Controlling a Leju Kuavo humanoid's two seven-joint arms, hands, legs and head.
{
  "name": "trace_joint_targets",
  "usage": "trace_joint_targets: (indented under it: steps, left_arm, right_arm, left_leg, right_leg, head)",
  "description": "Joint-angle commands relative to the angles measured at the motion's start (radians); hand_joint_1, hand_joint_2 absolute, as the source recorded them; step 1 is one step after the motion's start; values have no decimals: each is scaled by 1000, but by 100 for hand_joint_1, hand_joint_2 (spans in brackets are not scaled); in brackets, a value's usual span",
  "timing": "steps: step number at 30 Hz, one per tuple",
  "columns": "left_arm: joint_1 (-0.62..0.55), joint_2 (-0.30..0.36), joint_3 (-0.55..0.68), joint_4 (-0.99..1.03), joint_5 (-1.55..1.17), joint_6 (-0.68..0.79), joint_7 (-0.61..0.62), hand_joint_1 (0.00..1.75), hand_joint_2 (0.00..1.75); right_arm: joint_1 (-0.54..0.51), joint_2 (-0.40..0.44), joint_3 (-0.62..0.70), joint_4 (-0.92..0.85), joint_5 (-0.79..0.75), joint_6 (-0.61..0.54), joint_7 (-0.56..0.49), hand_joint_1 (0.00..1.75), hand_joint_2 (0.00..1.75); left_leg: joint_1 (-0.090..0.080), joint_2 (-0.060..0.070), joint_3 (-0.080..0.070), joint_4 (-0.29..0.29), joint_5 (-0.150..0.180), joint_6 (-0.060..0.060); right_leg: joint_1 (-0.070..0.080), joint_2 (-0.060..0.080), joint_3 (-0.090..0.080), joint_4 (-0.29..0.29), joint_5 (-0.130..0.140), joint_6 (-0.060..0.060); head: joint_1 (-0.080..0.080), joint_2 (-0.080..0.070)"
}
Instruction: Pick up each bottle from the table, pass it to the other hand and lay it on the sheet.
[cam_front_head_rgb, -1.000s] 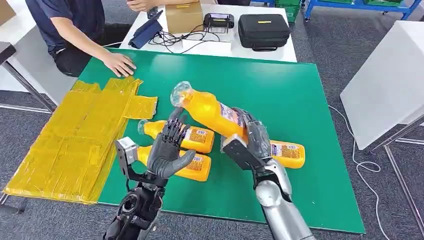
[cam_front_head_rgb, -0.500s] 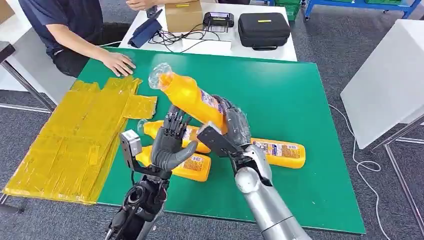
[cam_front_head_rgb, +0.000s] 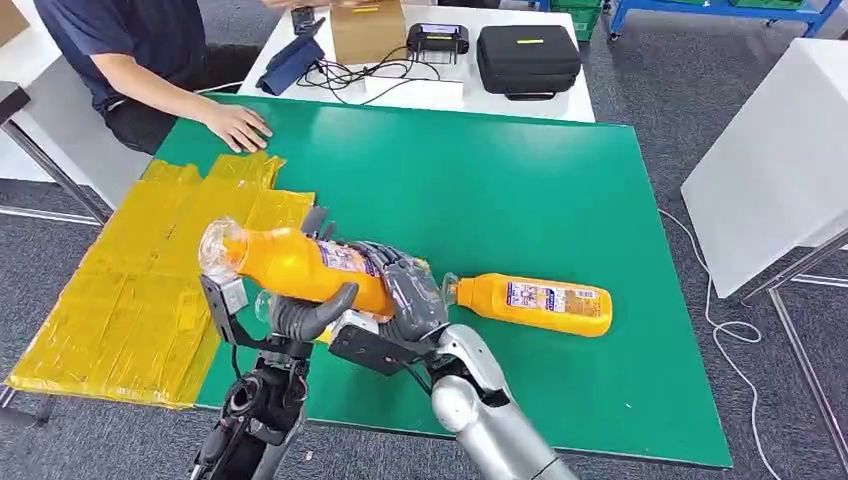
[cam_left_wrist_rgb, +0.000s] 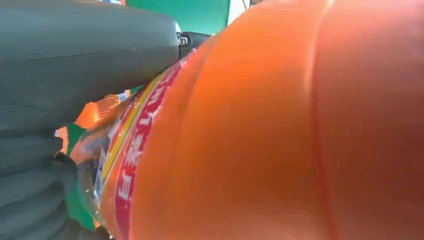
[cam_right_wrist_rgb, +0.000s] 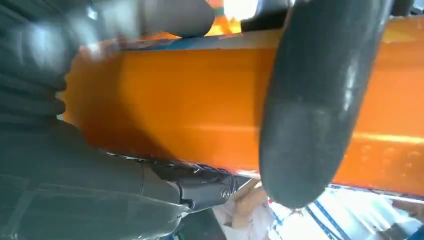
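An orange juice bottle (cam_front_head_rgb: 290, 265) hangs level over the table's front left, its clear neck pointing toward the yellow sheet (cam_front_head_rgb: 130, 290). My right hand (cam_front_head_rgb: 405, 295) grips its base end. My left hand (cam_front_head_rgb: 310, 315) holds its middle, thumb in front and fingertips (cam_front_head_rgb: 315, 218) showing behind it. The left wrist view has the bottle's label (cam_left_wrist_rgb: 135, 165) pressed close against the left hand (cam_left_wrist_rgb: 45, 100). Its orange body (cam_right_wrist_rgb: 190, 105) crosses the right wrist view, with a grey thumb (cam_right_wrist_rgb: 310, 100) laid over it. A second bottle (cam_front_head_rgb: 535, 303) lies on the green table (cam_front_head_rgb: 560, 180). Another bottle's neck (cam_front_head_rgb: 262, 303) peeks out under my hands.
A person sits at the far left with a hand (cam_front_head_rgb: 238, 128) resting on the table's corner beside the sheet. Behind stands a white table with a cardboard box (cam_front_head_rgb: 367, 35), cables and a black case (cam_front_head_rgb: 527, 60). Another white table (cam_front_head_rgb: 780, 170) stands to the right.
My right hand has swung the bottle left and down, from tilted up to level. My left hand, open before, now has its thumb and fingers around it.
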Motion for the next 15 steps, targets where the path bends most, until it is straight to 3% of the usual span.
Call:
trace_joint_targets:
  steps: [1,3,4,5,15]
  left_arm:
    - [10,10,72,-30,10,8,8,0,175]
    - [16,0,75,-37,12,5,12,0,175]
    - [18,-5,75,-38,17,-5,17,19,175]
    - [17,-8,72,-38,17,-10,18,175,175]
    - [19,-17,63,-46,18,-20,25,175,175]
  right_arm:
    - [8,-41,79,24,3,10,4,175,175]
    - [7,-39,77,27,11,8,16,175,175]
    - [9,-38,72,25,13,6,22,175,175]
    - [15,-39,68,18,16,3,29,175,175]
    - [48,-50,61,-24,32,3,50,175,175]
  left_leg:
    - [2,0,5,-1,-2,-2]
    - [1,0,4,-1,-1,-2]
    - [2,1,6,-1,-2,-3]
    - [1,1,3,-1,-1,-2]
    - [1,-1,4,-1,-1,-2]
  right_leg:
    - [1,2,5,-2,-1,-2]
    - [1,2,4,-2,-1,-1]
    - [1,3,6,-2,-1,-2]
    - [1,2,3,-2,-1,-1]
    - [1,1,5,-2,-1,-1]
  head:
    - [0,0]
    - [0,0]
    - [0,0]
    - [0,0]
    - [0,0]
